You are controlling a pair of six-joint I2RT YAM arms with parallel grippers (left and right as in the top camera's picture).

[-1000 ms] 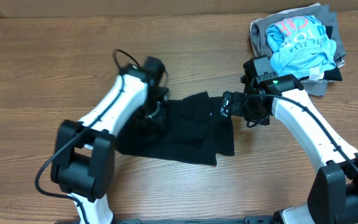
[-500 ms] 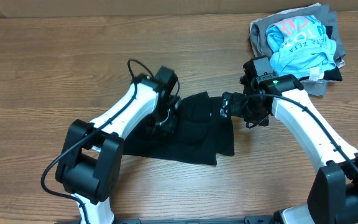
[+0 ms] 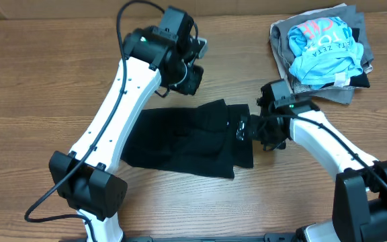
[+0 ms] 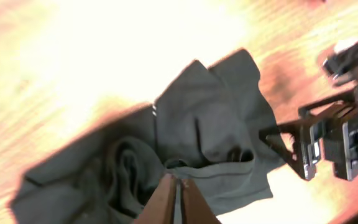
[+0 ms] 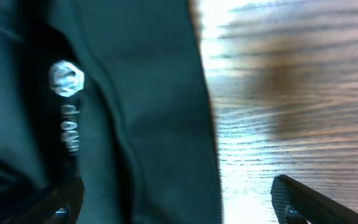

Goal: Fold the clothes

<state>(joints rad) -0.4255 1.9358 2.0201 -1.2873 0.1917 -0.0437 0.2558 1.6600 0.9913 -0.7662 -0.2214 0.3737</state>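
The black shirt [image 3: 187, 138] lies partly folded and rumpled on the wooden table, and it also shows in the left wrist view [image 4: 210, 124]. My left gripper [image 3: 192, 72] is raised above the table behind the shirt. Its fingers [image 4: 176, 182] are pressed together with nothing seen between them. My right gripper [image 3: 246, 128] is low at the shirt's right edge. Its fingers [image 5: 176, 200] are wide apart, with the shirt's edge [image 5: 154, 93] between them. A small white neck print [image 5: 67, 81] shows on the fabric.
A pile of clothes sits at the back right: a light blue shirt with pink lettering [image 3: 324, 40] on top of grey and black garments [image 3: 351, 87]. The right arm [image 3: 328, 144] crosses the table's right side.
My left arm has risen off the shirt's left part and swung toward the back of the table. The right gripper has stayed at the shirt's right edge, shifting slightly.
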